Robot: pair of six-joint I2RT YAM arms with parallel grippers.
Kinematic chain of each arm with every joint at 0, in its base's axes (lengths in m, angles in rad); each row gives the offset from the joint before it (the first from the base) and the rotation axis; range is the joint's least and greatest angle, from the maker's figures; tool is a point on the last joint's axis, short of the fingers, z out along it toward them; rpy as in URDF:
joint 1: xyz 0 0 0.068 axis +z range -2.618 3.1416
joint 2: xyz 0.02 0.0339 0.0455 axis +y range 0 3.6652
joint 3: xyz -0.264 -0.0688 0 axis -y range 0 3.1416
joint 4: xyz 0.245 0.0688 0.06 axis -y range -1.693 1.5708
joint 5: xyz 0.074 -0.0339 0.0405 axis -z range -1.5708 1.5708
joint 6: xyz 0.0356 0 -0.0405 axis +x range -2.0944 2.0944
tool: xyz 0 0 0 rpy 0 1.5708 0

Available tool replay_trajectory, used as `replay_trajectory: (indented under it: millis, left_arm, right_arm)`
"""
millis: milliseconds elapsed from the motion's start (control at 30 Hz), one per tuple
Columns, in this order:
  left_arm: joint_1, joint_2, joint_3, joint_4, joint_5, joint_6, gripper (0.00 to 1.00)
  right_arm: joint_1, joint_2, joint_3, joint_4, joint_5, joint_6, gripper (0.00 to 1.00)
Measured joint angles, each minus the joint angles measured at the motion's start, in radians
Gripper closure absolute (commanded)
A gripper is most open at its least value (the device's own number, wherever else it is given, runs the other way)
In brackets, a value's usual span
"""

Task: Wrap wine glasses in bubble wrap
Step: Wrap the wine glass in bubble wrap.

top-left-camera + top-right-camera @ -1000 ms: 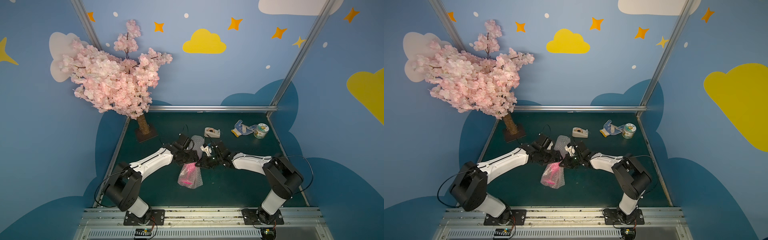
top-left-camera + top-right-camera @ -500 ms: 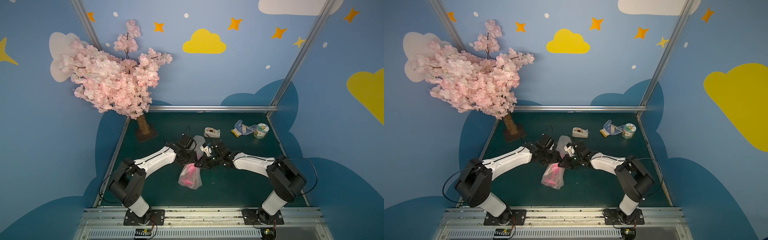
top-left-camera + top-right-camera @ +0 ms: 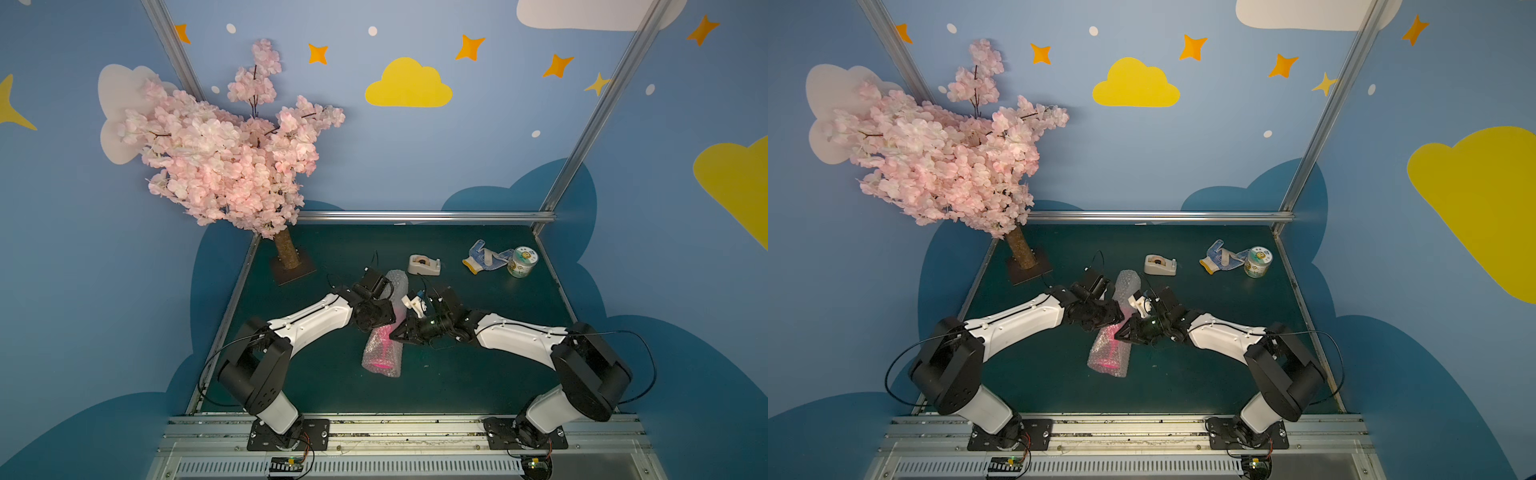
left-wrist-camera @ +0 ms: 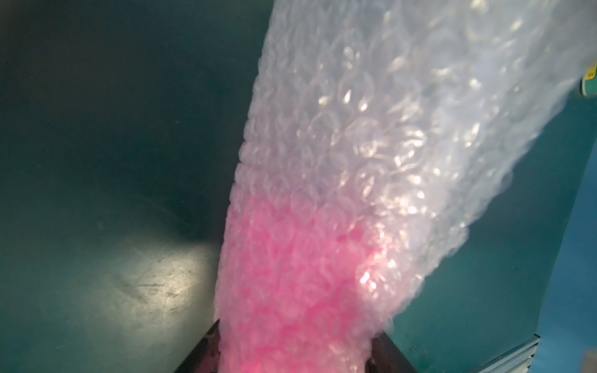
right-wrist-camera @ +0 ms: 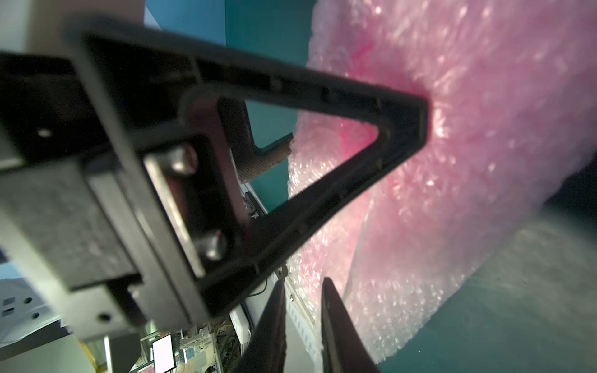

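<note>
Status: the goblet [image 3: 384,351] is still being rolled up inside the bubble wrap [image 3: 395,284]. The bundle is laid flat mid-table on the green mat [image 3: 478,374], with its long axis running away from the arm bases. Pink is seen through the wrap in the near half only, and the near end looks open. The far half reads as empty, slack tube. The left gripper [image 4: 295,352] is set across the pink section with its fingers [image 4: 203,352] pressed against both sides, so it is taken as clamped on the wrapped bundle. The right gripper [image 3: 399,334] is placed against the opposite side at about the same spot. One of its fingertips is seen dug into the wrap in the right wrist view, and the second finger is close beside it, so the gripper is nearly closed. Further back, the tape dispenser [image 3: 424,264] is parked just beyond the roll's far end, clear of both grippers. A work glove [image 3: 484,259] and a labelled tub [image 3: 522,262] are seen well off to the right, and a blossom tree [image 3: 232,166] at the far left. Rolling is judged still under way. The ends are not folded in and no tape is seen, so closing and taping are judged left.
</note>
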Motion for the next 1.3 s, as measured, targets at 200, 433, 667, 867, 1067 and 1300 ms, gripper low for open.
replay_trajectory:
  millis: [200,433,667,867,1067,1300]
  left_arm:
    - [0.000,-0.007,-0.012,0.028,0.000,-0.042,0.41]
    - [0.000,-0.007,-0.018,0.047,0.000,-0.069,0.41]
    - [-0.004,-0.007,-0.024,0.063,-0.004,-0.098,0.42]
    - [-0.008,-0.007,-0.025,0.067,-0.015,-0.116,0.42]
    - [-0.012,-0.008,-0.026,0.074,-0.026,-0.134,0.44]
    - [-0.013,-0.030,-0.051,0.095,-0.043,-0.153,0.45]
  right_arm:
    - [-0.059,-0.134,-0.043,-0.043,-0.004,0.025,0.83]
    - [-0.121,-0.167,-0.109,-0.048,0.026,0.047,0.89]
    - [-0.041,0.002,-0.080,0.013,-0.002,0.047,0.92]
    - [0.018,0.042,-0.050,0.073,-0.005,0.064,0.93]
    - [0.036,0.068,-0.050,0.101,-0.005,0.082,0.93]
    - [0.036,0.068,-0.057,0.117,-0.020,0.103,0.86]
